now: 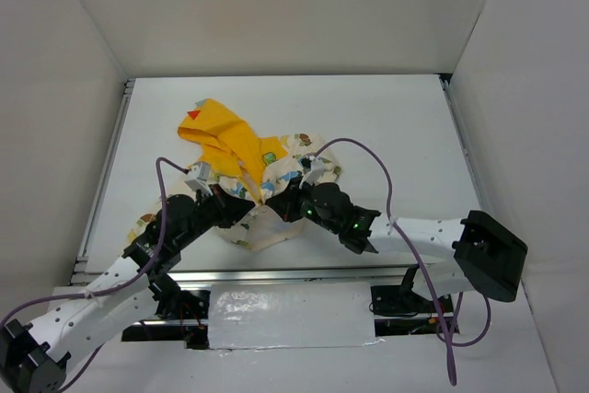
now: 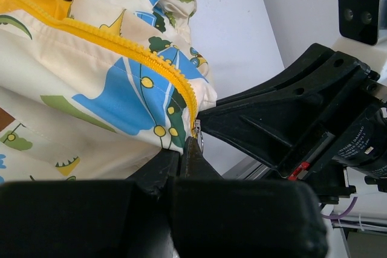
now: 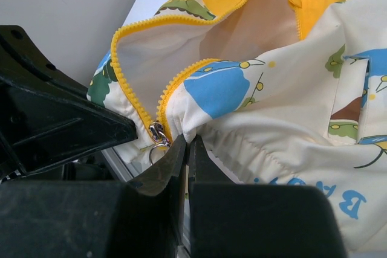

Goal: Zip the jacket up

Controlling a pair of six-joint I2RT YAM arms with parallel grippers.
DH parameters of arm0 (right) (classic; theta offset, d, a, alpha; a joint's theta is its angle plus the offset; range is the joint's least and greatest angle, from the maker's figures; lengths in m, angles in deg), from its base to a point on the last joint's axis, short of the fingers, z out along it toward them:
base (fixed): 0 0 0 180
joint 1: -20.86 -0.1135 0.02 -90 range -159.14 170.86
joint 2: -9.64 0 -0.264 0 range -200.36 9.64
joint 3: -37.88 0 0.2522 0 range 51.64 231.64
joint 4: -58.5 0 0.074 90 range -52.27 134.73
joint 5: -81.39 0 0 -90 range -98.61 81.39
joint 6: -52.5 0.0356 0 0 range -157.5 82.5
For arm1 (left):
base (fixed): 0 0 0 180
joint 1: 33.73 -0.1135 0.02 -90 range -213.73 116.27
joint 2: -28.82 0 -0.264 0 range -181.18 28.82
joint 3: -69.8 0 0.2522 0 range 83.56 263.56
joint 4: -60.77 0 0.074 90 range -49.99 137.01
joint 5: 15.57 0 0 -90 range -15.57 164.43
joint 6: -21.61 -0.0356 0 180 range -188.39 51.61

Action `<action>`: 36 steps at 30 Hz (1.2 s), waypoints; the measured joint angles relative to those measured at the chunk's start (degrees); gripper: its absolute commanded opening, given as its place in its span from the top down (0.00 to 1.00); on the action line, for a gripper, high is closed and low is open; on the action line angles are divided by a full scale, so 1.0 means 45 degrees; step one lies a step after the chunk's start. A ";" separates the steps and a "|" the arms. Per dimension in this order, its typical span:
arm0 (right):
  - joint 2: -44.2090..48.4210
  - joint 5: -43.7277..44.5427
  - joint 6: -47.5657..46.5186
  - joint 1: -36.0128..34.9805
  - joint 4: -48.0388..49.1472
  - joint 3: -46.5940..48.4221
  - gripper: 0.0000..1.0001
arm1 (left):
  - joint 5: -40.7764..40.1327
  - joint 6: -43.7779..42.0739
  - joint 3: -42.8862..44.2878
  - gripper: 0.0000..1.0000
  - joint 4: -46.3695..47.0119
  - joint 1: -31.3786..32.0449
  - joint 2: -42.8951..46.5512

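Two claws are pressed together on the hem of the small cream cartoon-print jacket, laid on the white desk: left claw at the foot of the yellow zipper, right claw beside the silver slider. Zipping is judged unstarted; next the slider must be pinched and drawn up the teeth.

Left claw pinched closed, right claw pinched closed, both arms reaching inward

Robotics lab bench: a white table, framed in aluminium rail and boxed by plain white panels, carries a left arm and right arm bolted at its near edge, trailing purple cable.
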 measured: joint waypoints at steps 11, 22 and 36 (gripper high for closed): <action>-0.0287 -0.0622 -0.1661 0.0175 -0.0257 0.0257 1.00 | 0.1112 -0.0209 -0.0024 1.00 0.0374 -0.0049 -0.0772; 0.0083 -0.1817 -0.3657 0.0636 -0.0801 0.0257 1.00 | 0.1253 -0.1059 0.0301 1.00 -0.0073 -0.0058 -0.1700; -0.1481 -0.2050 -0.2720 0.0777 -0.2356 0.1005 0.96 | 0.1540 -0.1190 -0.0418 1.00 0.1083 -0.0146 -0.3619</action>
